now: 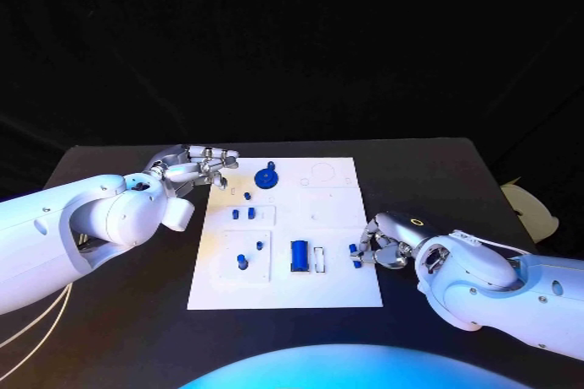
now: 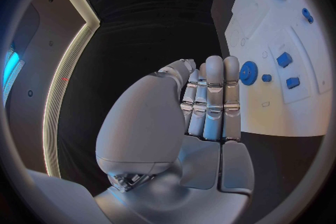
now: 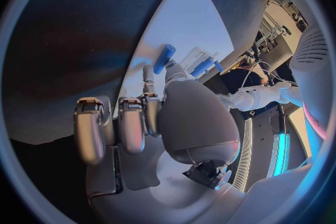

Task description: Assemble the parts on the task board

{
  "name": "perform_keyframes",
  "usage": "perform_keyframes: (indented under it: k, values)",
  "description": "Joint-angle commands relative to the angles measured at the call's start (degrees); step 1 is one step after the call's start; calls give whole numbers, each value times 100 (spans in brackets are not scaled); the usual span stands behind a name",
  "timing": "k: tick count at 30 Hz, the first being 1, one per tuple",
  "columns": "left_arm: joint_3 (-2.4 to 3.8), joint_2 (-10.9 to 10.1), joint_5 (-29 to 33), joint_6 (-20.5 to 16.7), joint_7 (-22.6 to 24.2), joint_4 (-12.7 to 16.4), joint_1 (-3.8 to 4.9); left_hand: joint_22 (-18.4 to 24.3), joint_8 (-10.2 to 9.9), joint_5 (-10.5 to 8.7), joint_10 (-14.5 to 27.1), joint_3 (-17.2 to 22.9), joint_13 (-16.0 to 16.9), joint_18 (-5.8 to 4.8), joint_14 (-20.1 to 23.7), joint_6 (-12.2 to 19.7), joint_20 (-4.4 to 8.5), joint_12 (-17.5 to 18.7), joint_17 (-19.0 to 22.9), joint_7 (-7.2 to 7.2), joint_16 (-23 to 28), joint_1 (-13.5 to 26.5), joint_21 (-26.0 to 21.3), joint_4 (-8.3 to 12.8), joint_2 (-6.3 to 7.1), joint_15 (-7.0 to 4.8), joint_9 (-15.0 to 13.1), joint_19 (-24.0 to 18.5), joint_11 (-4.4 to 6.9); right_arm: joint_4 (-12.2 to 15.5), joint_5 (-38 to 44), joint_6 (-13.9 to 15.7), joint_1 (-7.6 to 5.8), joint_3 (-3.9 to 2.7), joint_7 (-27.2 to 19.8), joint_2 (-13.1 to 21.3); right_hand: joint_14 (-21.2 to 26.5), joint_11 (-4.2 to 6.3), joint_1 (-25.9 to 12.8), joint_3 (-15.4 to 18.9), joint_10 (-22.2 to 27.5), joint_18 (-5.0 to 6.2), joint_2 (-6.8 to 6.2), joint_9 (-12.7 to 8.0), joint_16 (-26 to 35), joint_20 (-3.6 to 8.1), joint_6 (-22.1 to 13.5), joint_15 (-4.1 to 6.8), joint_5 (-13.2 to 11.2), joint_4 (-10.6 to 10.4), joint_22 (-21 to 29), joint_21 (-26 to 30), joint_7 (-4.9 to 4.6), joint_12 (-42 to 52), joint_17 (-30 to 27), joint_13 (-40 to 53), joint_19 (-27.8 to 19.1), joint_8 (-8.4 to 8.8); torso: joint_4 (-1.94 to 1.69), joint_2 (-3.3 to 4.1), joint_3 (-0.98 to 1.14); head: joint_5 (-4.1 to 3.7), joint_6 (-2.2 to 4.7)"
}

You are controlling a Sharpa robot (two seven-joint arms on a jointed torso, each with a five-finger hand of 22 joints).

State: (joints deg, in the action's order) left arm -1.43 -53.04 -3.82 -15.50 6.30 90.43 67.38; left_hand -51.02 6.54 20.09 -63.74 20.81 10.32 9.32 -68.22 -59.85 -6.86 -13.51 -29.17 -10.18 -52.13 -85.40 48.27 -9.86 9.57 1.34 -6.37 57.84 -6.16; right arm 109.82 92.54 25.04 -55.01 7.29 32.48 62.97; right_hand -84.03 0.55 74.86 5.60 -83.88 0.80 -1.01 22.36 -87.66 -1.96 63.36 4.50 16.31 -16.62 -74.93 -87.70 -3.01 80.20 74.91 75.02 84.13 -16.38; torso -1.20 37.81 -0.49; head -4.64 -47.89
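silver right hand sits at the right edge of the white task board, fingers curled in around a small blue peg. the right wrist view shows a blue peg sticking out past the fingertips, so i read it as pinched, not just touched. whether the peg's lower end is on the board or lifted off it, cannot tell.

just beside that hand, toward the board's middle: a pale slot outline, then the blue rectangular block standing right next to it. further out, two small blue pieces in the recessed panel on the left half. beyond those, toward the far side, a pair of short blue pegs and the blue disc part near the far left corner.

silver left hand hovers at that far left corner, close to the disc but apart from it. the left wrist view shows its fingers straight and pressed side by side, nothing in them.

step in hand, my read: right hand picking or carrying one peg for insertion. most parts look loose, so the job is early.

next move needs: peg kept upright, lined up over its socket, then straight push down. which socket it belongs to is not clear from here. risk: the pinch is thin, so the peg could tilt or slip.
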Motion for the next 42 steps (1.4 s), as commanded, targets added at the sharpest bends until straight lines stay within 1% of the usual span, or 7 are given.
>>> perform_keyframes:
  k: [1, 19, 28, 31, 35, 39, 42]
  values:
    - [3, 2, 0, 110, 44, 20, 1, 5, 20, 4, 38, -21, 8, 105, 34, 35, 4, -13, 5, -11, 15, 16, -18, 7, -26, 21, 8, -24, 11, -19, 216, -323, 20, 5, 26, -19, -491, 46, -48, 12, -98, -22, -40, 4, 16, -24, 57, -14, 10, 5, -1431, 20, -6, -37, 1023, 706, 470, 5, 1, -1, 3, 6, -7]
    - [3, -19, 0, 128, 16, 26, 1, 12, 22, 5, 43, -20, 8, 107, 36, 38, 3, -17, 8, -10, 15, 16, -27, 9, -28, 21, 10, -28, 12, -82, 672, -722, 110, 9, 44, -194, -489, 72, 103, -49, -96, -18, -349, 33, 25, 2, 140, 11, -179, 35, -1426, 39, 22, -57, 1011, 701, 461, 8, 6, 0, 2, 2, -25]
    - [3, -22, 0, 128, 13, 29, 1, 19, 22, 5, 48, -20, 8, 109, 38, 42, 3, -19, 9, -10, 15, 16, -36, 10, -28, 21, 12, -34, 11, -131, 970, -998, 116, 9, 72, -267, -489, 87, 380, -198, -86, -17, -436, 52, 26, 16, 147, 26, -19, 100, -1424, 45, 36, -77, 1011, 695, 458, 20, -6, -2, 1, 7, -49]
    - [3, -23, 0, 126, 12, 29, 1, 21, 22, 5, 50, -20, 8, 109, 39, 43, 3, -19, 10, -10, 15, 16, -38, 10, -28, 21, 12, -35, 11, -143, 1022, -1055, 116, 9, 79, -295, -487, 96, 590, -296, -76, -15, -446, 54, 31, 24, 138, 36, 216, 189, -1422, 54, 44, -90, 1005, 691, 454, 34, -5, -1, -1, 13, -59]
    - [3, -26, -1, 122, 11, 31, 1, 21, 22, 5, 50, -20, 8, 109, 39, 43, 3, -19, 10, -10, 15, 16, -38, 10, -28, 21, 12, -35, 11, -135, 1049, -961, 116, 8, 101, -314, -489, 133, 977, -633, -73, -20, -307, 47, 27, 48, 148, 65, 473, 324, -1428, 33, 80, -94, 1014, 697, 464, 61, -4, -1, 2, 20, -58]
    - [3, -28, -1, 119, 11, 31, 1, 21, 22, 6, 53, -18, 7, 109, 40, 45, 3, -21, 11, -10, 15, 14, -39, 12, -31, 21, 13, -35, 11, -105, 901, -730, 115, 7, 123, -304, -496, 148, 989, -942, -96, -30, -196, 56, 13, 66, 132, 73, 790, 245, -1441, -9, 84, -72, 1042, 718, 485, 78, 3, -3, 1, 31, -53]
    - [3, -25, -1, 118, 11, 31, 1, 21, 22, 6, 53, -18, 7, 109, 40, 45, 3, -21, 11, -10, 15, 14, -39, 12, -31, 21, 13, -35, 11, -72, 532, -504, 101, 5, 137, -283, -501, 140, 867, -1230, -109, -39, -269, 94, 1, 68, 119, 70, 1339, 110, -1453, -50, 76, -72, 1064, 723, 504, 67, -1, -1, 3, 29, -53]
